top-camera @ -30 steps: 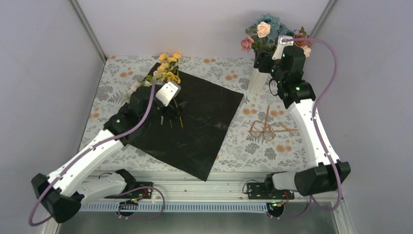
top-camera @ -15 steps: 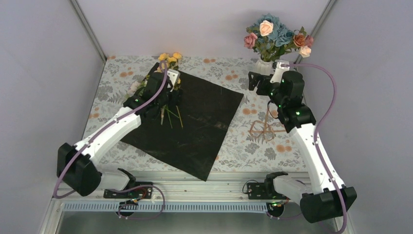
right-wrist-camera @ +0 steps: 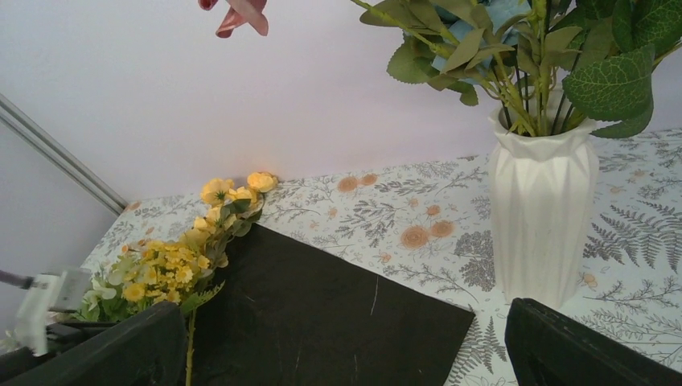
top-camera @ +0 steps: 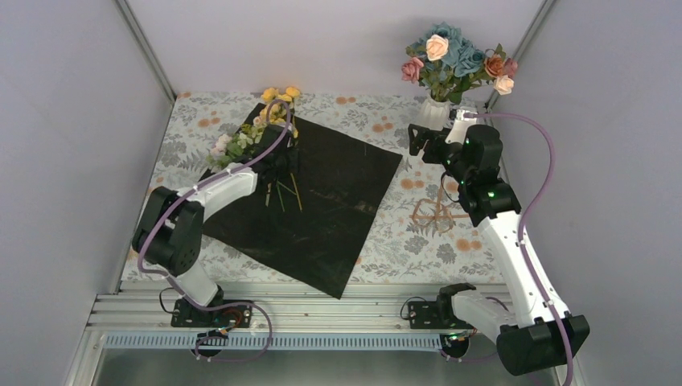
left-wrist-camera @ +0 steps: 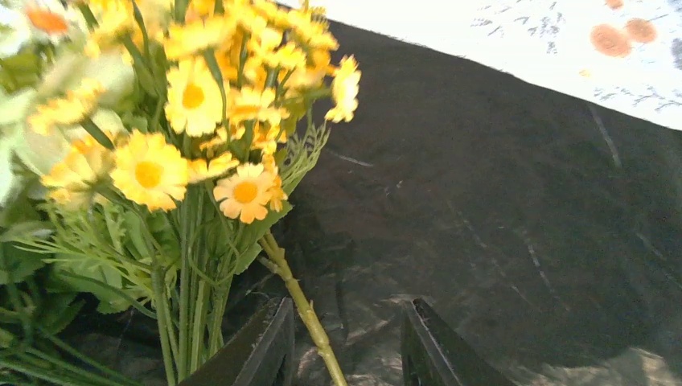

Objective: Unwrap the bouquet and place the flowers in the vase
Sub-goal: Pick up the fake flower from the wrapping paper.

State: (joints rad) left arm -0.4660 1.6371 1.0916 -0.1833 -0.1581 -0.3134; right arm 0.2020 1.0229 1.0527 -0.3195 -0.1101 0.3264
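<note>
**A:** Where do we find the flowers in this figure?

**B:** We find them in two groups. The blue and pink flowers [top-camera: 452,58] stand in the white ribbed vase [top-camera: 435,112], which is upright at the far right of the floral-print worktop [top-camera: 402,237]. The yellow flowers [top-camera: 275,106] lie with some white ones at the far left corner of the black sheet [top-camera: 338,201], which is spread flat on the worktop.

**A:** How do we read the left gripper?

**B:** The left gripper [left-wrist-camera: 346,314] sits low over the sheet. Its jaws are partly apart and one green stem [left-wrist-camera: 304,305] runs between them, nearer the left finger. We see a gap, not a pinch.

**A:** And the right?

**B:** The right gripper [right-wrist-camera: 346,322] is released, with its jaws wide and nothing between them, just beside the vase. A loop of brown twine [top-camera: 438,211] lies on the worktop near that arm.
</note>
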